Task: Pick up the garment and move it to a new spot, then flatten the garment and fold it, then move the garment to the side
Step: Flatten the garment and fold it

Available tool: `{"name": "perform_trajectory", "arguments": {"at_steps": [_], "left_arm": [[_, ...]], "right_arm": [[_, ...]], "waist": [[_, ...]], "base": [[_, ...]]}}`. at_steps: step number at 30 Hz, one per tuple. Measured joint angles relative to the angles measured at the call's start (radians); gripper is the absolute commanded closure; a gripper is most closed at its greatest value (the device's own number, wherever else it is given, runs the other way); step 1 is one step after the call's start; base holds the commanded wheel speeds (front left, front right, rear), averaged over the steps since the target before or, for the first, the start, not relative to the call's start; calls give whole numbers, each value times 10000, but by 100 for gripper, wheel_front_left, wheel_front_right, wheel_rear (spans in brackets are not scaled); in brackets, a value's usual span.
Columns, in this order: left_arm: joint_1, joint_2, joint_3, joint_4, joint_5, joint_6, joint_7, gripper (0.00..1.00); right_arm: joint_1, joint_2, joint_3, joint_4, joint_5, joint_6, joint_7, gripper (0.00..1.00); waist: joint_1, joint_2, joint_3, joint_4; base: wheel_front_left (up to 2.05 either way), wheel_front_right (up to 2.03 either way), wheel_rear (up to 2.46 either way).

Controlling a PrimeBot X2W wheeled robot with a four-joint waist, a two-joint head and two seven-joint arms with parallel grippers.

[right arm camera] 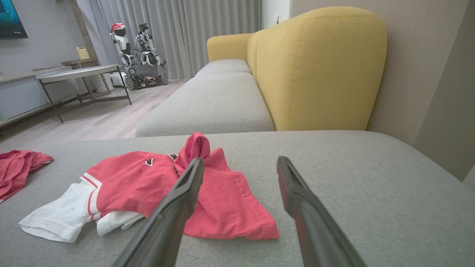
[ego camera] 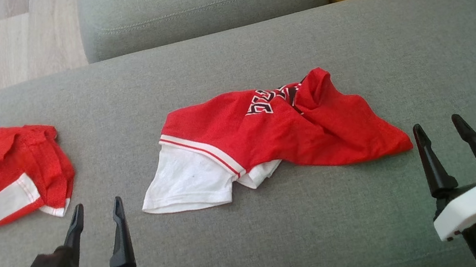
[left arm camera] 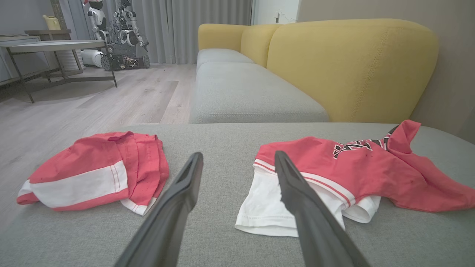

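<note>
A grey sofa seat [ego camera: 258,247] lies under and ahead of the left end effector [left arm camera: 238,155]. Straight ahead of it a second grey cushion [left arm camera: 241,89] runs away, with a yellow backrest [left arm camera: 352,66] to its right. Pale wood floor [left arm camera: 92,107] stretches ahead to its left, where a low table [left arm camera: 55,46] stands well off. Grey curtains [left arm camera: 207,26] hang at the far end, with two parked robots [right arm camera: 137,55] before them. A beige wall [right arm camera: 408,55] rises to the right of the right end effector [right arm camera: 240,159].
</note>
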Motion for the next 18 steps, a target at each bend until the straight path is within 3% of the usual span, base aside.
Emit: {"name": "perform_trajectory", "arguments": {"at_steps": [12,18], "left_arm": [[-73,6,-132,96,0,-23,-12,0],[-1145,-67,-462,635,-6,-512,67,0]], "right_arm": [[0,0,-35,4,17,0,-6,0],[-47,0,-46,-138,88,0,-12,0]], "waist": [[0,0,75,63],[0,0,445,130]], "base": [[0,0,0],[0,0,0]]}}
